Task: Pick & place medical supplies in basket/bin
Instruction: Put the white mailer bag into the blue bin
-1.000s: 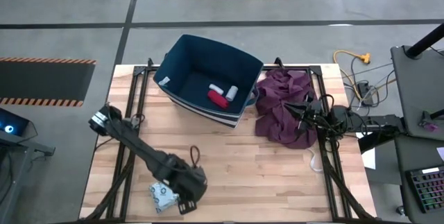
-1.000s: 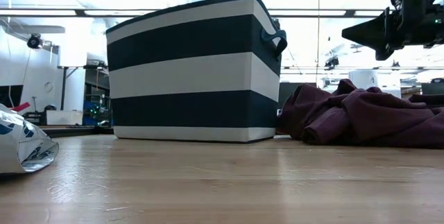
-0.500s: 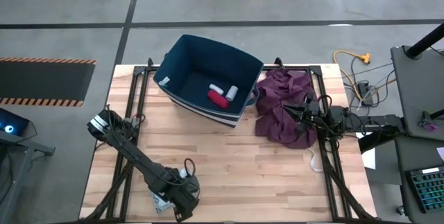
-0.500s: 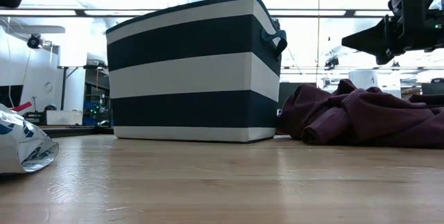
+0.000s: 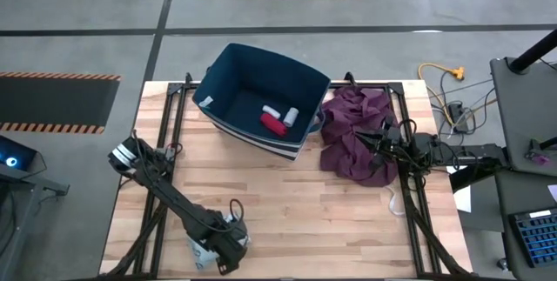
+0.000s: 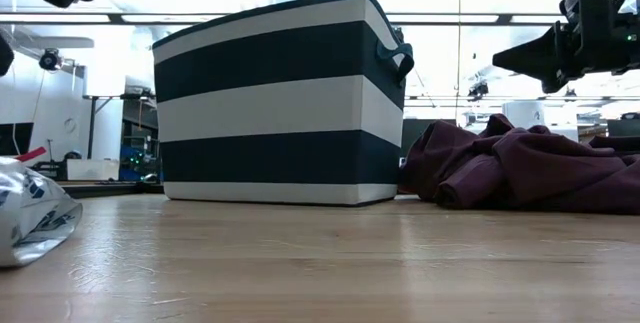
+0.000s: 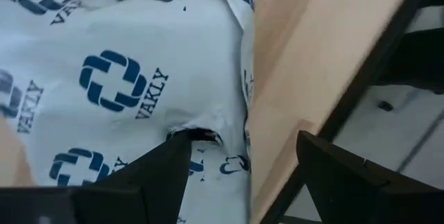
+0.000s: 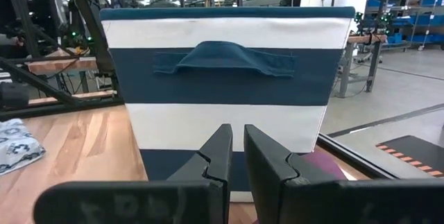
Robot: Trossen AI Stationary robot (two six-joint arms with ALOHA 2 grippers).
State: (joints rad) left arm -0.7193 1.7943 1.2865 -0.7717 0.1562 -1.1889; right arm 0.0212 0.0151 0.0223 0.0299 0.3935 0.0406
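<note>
The pale packet with blue logos [image 5: 200, 248] [image 6: 30, 213] [image 7: 125, 78] lies flat near the table's near-left edge. My left gripper [image 5: 224, 253] [image 7: 243, 137] is open and low over the packet's edge. The navy basket [image 5: 228, 70] [image 6: 270, 103] [image 8: 222, 78] stands at the far middle. Inside it lie the red roll [image 5: 272, 124], the white roll [image 5: 292, 115] and the white stick [image 5: 271, 110]. My right gripper [image 5: 372, 142] [image 8: 237, 130] is shut and hovers above the maroon cloth [image 5: 352, 133], pointing at the basket. My left gripper comes at the packet from above, pointing down. One fingertip [image 7: 182, 139] meets the packet's wrap near its edge [image 7: 208, 123], where the wrap puckers. The other finger [image 7: 326, 161] stands beyond that edge over bare wood. The packet lies flat on the table.
The maroon cloth [image 6: 520, 168] is heaped to the right of the basket. The table's near edge [image 7: 277, 154] runs right beside the packet. Bare wood [image 5: 305, 211] lies between the packet and the basket. Cables [image 5: 439, 76] trail off the far-right corner.
My left gripper has moved toward the table's near edge and come down onto the packet, entering the low view at its upper left. The packet's visible end has shifted slightly in the low view. My right arm has kept still.
</note>
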